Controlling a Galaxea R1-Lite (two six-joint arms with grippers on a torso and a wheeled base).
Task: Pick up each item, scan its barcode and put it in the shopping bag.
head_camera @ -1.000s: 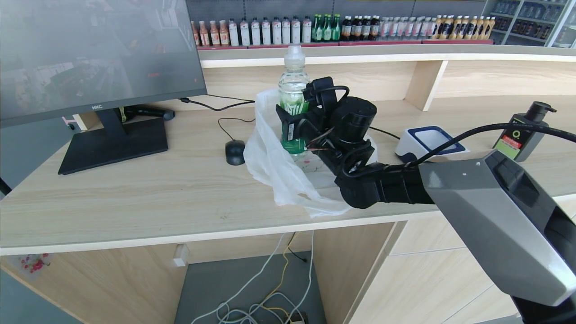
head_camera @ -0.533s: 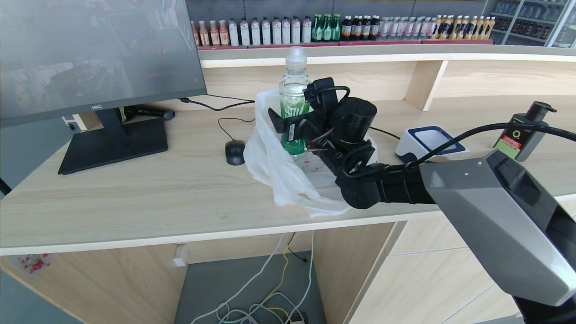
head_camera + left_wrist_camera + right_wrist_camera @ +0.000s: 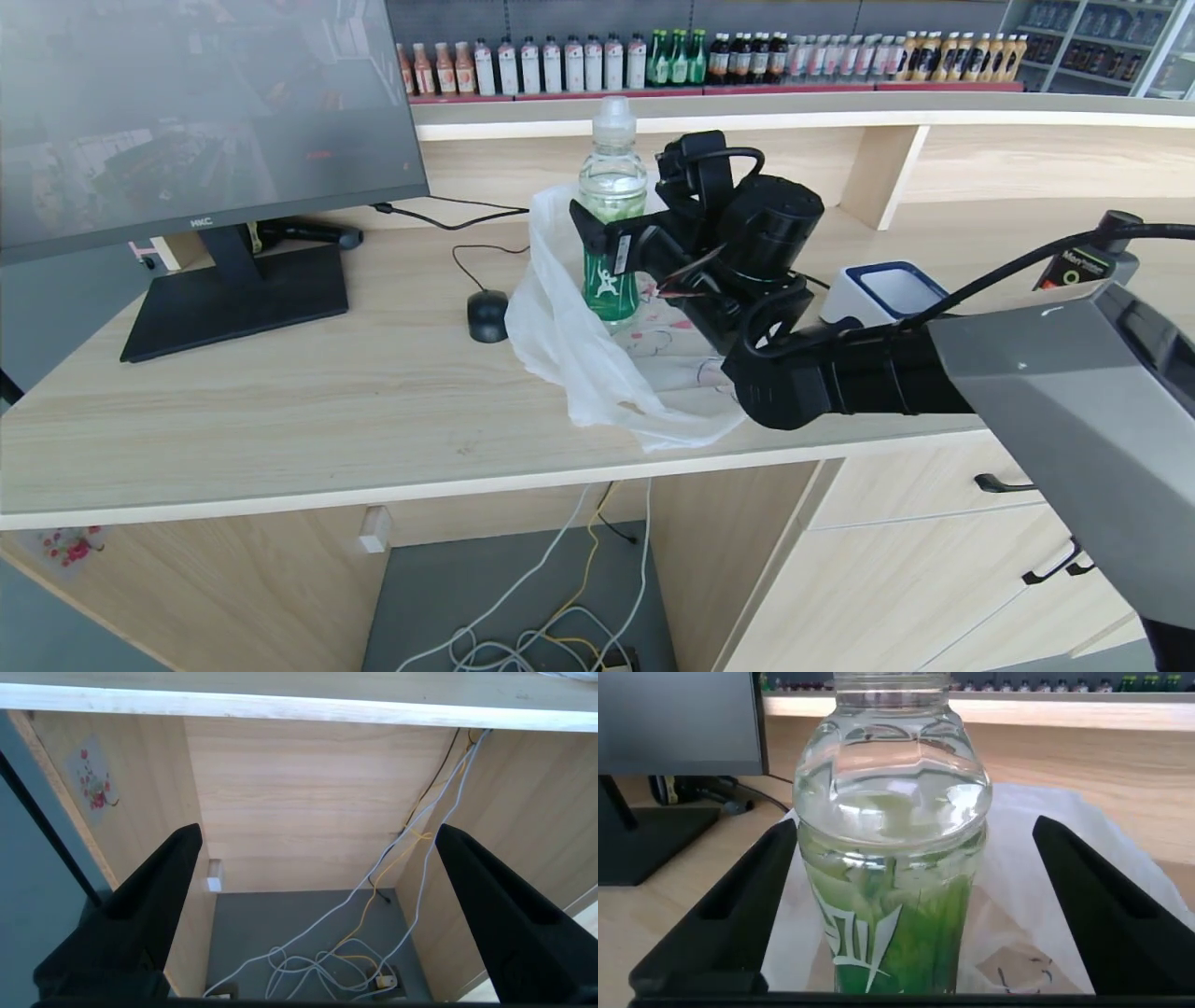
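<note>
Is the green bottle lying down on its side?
No, the bottle stands upright in the white shopping bag, with its cap pointing up.

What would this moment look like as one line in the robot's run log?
right gripper: open, straddling bottle | bottle: upright in shopping bag | left gripper: open, at counter's front edge

The wooden counter (image 3: 280, 392) bears a monitor (image 3: 205, 112), mouse (image 3: 487, 315), shopping bag (image 3: 569, 364), scanner (image 3: 882, 289) and pump bottle (image 3: 1088, 266).
</note>
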